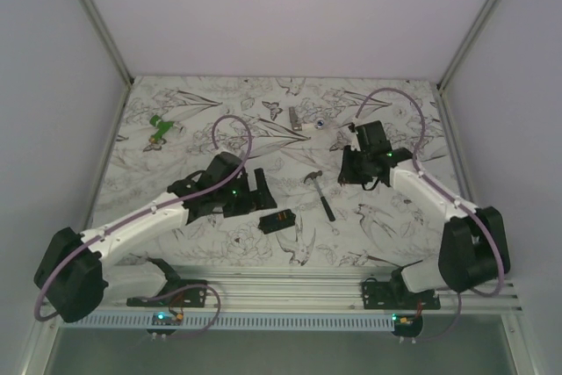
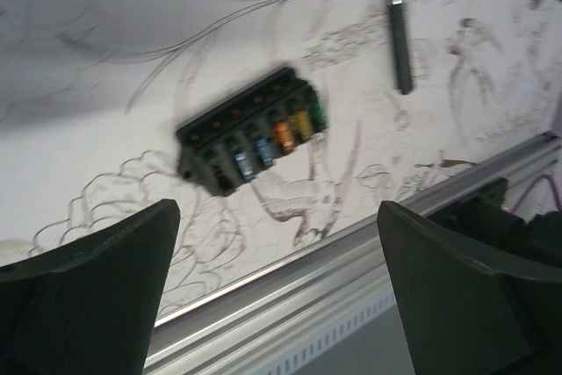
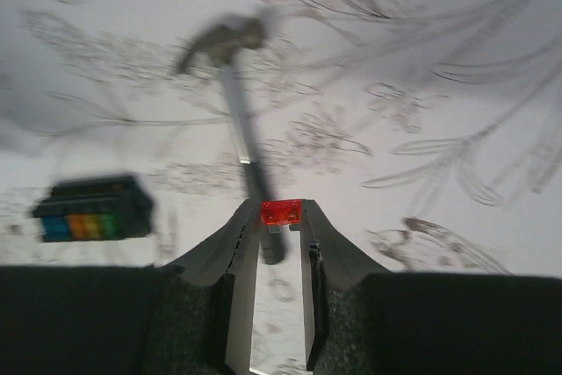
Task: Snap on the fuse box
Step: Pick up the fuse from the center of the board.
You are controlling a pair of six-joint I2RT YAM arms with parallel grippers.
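Lying flat on the flower-printed table (image 1: pixel 176 164), near the middle and close to the near rail: fuse box (image 1: pixel 277 219), small, black and rectangular. Seen from the left wrist as a slim block (image 2: pixel 255 129) with a row of slots along its open face, filled with coloured fuses: two blue, one orange, one yellow, one green. Too blurred in every view to read any lettering or brand. Touched by neither arm.

Just left of it, left gripper (image 2: pixel 277 217), spread wide and holding nothing, with the box beyond its fingertips. Just right of the box, hammer (image 1: pixel 322 194), metal head far, dark handle near. Further right, right gripper (image 3: pixel 281 221), drawn narrow and pinching a small red fuse (image 3: pixel 282 212) at its tips, above the hammer handle.
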